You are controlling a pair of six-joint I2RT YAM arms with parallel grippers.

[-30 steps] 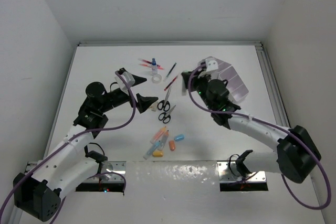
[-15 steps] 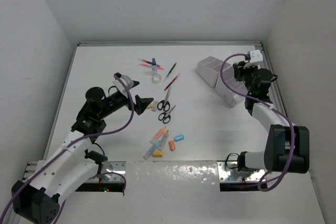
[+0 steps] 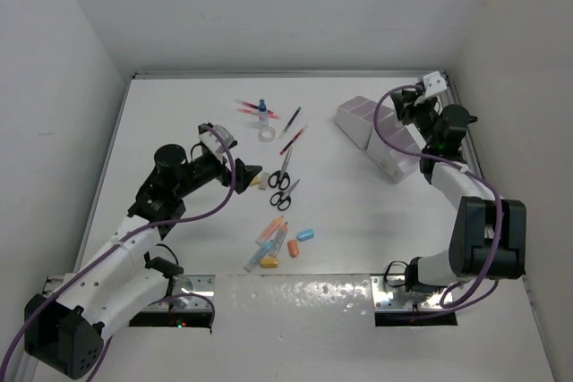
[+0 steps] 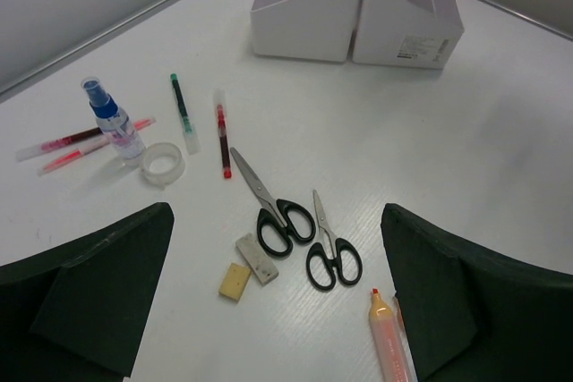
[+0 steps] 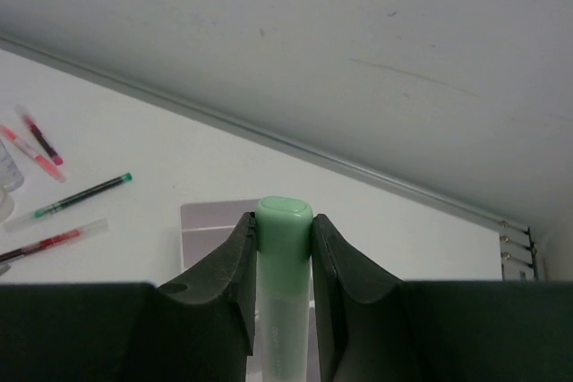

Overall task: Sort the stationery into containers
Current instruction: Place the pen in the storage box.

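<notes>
At the far right of the white desk (image 3: 358, 212), the white organiser (image 3: 369, 120) sits beneath the right gripper (image 3: 407, 106), which is clamped on a green-capped marker (image 5: 284, 221). Pens (image 3: 291, 140), scissors (image 3: 283, 181) and capsules (image 3: 304, 235) lie mid-desk by the left gripper (image 3: 240, 157), its fingers spread apart. Pale walls (image 3: 269, 6) enclose three sides.

The green marker (image 5: 284, 252) runs off the bottom edge; the right gripper (image 5: 283, 221) hides most of the organiser (image 5: 202, 232) behind it
</notes>
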